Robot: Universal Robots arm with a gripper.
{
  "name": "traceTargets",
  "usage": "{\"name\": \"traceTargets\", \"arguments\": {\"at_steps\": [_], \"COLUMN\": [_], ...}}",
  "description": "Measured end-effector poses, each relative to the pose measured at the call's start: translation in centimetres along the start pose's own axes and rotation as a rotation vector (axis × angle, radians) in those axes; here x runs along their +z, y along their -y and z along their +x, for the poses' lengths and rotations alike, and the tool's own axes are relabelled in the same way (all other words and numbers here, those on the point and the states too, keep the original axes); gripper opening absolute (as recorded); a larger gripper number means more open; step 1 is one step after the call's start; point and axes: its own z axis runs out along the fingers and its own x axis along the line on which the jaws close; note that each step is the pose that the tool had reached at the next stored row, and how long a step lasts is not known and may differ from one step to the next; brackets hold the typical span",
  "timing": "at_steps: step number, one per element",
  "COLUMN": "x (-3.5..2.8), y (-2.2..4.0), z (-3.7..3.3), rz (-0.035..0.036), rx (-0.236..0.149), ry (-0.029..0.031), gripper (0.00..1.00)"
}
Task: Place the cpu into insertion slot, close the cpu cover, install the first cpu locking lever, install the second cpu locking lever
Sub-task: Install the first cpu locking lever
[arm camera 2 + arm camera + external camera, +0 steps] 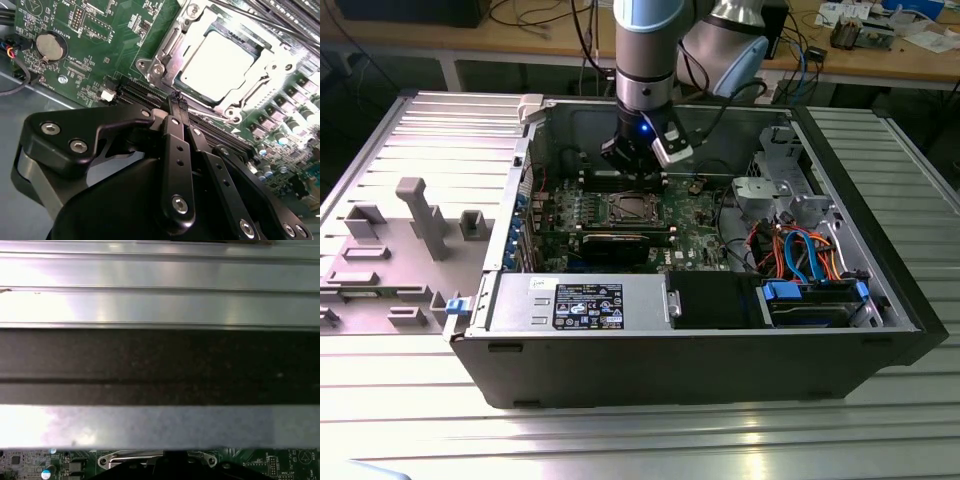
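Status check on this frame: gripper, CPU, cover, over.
Gripper shut, empty, hovering beside the insertion slot. Cpu seated in slot, cpu cover down over it. Nothing in the way.

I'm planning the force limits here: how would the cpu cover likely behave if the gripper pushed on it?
The cpu cover looks like thin stamped metal framing a large window around the cpu, so it would probably flex a little rather than stay rigid. It appears to be lying down over the insertion slot, so a push would likely press it against the socket rather than slide it. Its shiny surface may be slippery under the gripper.
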Motion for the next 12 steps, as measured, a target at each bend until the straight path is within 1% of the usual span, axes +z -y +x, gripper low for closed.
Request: {"name": "traceTargets", "arguments": {"at_steps": [5,7,9,12], "x": [0.27,0.43,0.50,0.48], "y": [0.02,0.04,0.04,0.04], "z": [-0.04,-0.10,-0.13,-0.14], "rz": [0.0000,0.0012,0.0028,0.0032], "rx": [0.000,0.000,0.000,0.000], "ry": [-0.0002,-0.0003,-0.0005,-0.0005], "gripper": [0.11,0.11,0.11,0.11]}}
